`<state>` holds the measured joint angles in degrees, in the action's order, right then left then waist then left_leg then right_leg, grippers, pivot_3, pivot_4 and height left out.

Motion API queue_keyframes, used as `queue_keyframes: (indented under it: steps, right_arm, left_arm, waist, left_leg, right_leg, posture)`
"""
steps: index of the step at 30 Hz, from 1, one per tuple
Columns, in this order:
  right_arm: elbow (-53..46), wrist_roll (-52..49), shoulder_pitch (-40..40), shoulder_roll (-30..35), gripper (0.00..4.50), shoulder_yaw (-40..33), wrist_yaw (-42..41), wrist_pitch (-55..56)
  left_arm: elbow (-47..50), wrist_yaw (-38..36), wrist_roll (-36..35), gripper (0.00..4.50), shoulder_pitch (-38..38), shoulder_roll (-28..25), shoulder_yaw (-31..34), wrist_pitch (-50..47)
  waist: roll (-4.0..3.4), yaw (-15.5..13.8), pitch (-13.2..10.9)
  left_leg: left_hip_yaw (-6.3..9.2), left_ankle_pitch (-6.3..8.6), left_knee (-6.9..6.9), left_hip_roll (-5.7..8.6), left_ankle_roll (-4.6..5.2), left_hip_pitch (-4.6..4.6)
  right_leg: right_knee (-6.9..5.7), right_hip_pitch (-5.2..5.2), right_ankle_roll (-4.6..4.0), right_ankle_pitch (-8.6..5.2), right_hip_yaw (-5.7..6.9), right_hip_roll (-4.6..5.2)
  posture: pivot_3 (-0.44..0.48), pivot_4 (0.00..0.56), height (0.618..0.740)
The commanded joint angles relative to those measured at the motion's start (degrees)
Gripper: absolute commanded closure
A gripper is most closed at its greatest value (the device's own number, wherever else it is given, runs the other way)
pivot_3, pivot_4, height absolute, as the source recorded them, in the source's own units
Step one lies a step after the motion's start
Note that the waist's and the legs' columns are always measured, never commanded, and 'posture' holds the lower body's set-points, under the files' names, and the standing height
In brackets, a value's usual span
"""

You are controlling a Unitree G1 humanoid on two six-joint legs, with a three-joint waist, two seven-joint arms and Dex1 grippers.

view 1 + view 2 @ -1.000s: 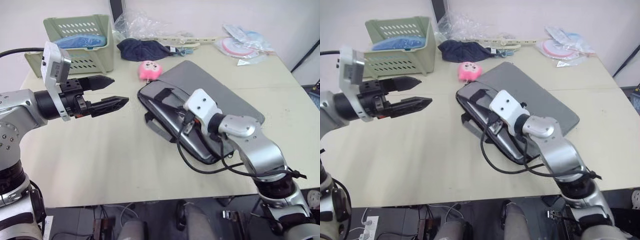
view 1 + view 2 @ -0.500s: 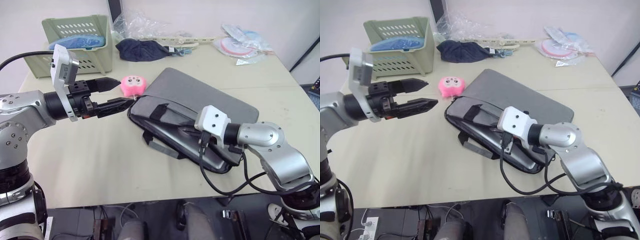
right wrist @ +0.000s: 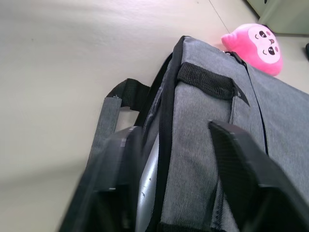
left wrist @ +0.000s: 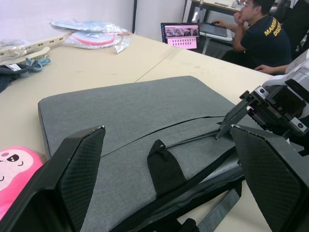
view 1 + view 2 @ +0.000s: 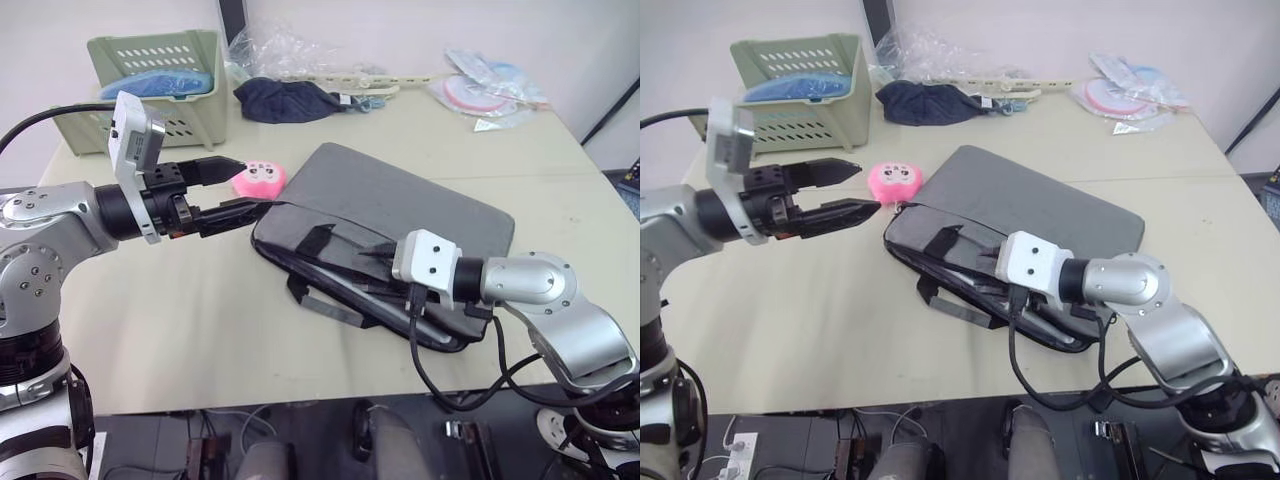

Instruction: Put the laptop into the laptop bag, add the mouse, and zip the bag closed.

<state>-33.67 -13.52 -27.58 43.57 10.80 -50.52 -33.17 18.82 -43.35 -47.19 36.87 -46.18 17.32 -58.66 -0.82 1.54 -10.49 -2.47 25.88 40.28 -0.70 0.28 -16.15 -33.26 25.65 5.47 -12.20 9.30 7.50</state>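
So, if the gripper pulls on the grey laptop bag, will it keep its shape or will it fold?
The laptop bag is fabric with loose strap handles, so its edges and straps will probably flop. Its middle should stay fairly flat, since the silver laptop shows inside the open side. With that weight inside, it will likely slide on the smooth table as one piece rather than crumple.

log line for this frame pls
left pincer: open, at corner of flat grey fabric laptop bag | right pincer: open, astride bag's open edge | thin silver metal laptop: inside bag
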Motion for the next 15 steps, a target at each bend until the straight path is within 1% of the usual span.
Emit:
queue_keyframes:
  steps: [1, 5, 8, 11, 15]
  right_arm:
    - [-1.9, -2.3, -3.7, 0.4, 1.76, -3.9, 0.1, -1.6]
    - [-2.8, -10.6, -9.1, 2.8, 1.76, -10.3, -1.0, -11.8]
    - [-1.6, -17.5, -11.2, 3.4, 1.76, -16.4, 1.0, -21.6]
    - [1.0, -22.4, -8.9, 6.0, 1.76, -25.4, 1.5, -30.7]
    - [0.2, -27.5, -3.9, 7.8, 1.76, -35.7, 3.4, -39.7]
  left_arm:
    - [-0.4, -0.3, -0.5, 0.0, -0.7, -0.6, 0.7, 1.3]
    - [-4.0, -2.1, 1.1, 0.0, -2.5, -2.3, 1.2, 3.1]
    - [-7.5, -3.8, 2.5, 0.0, -3.9, -3.6, 1.5, 5.7]
    - [-13.6, -5.4, 4.0, 0.0, -3.5, -3.6, 1.5, 8.7]
    - [-21.0, -6.6, 7.0, 0.0, -2.1, -1.9, -0.7, 13.0]
  waist:
    - [0.0, 0.0, 0.0]
    - [0.0, 0.0, 0.0]
    - [0.0, 0.0, 0.0]
    - [0.01, -0.3, 0.0]
    - [0.01, -1.2, 0.0]
  left_leg:
    - [-0.01, 0.0, 0.0, 0.0, 0.0, 0.0]
    - [0.02, 0.0, 0.02, 0.0, 0.0, 0.01]
    - [0.05, 0.0, 0.03, -0.01, 0.0, 0.01]
    - [0.06, 0.0, 0.03, 0.0, 0.0, -0.01]
    - [-0.06, 0.0, -0.02, 0.02, 0.01, -0.09]
  right_leg:
    - [0.0, 0.0, 0.0, 0.0, -0.01, 0.0]
    - [0.01, 0.01, 0.0, 0.0, 0.02, -0.01]
    - [0.01, 0.01, 0.0, 0.0, 0.05, -0.01]
    - [0.0, 0.0, 0.0, 0.0, 0.05, 0.0]
    - [0.01, -0.04, 0.0, 0.0, 0.02, 0.0]
  posture:
    - [0.0, 0.15, 0.74]
    - [0.0, 0.15, 0.74]
    - [0.0, 0.15, 0.74]
    - [0.0, 0.15, 0.74]
    - [0.0, 0.15, 0.74]
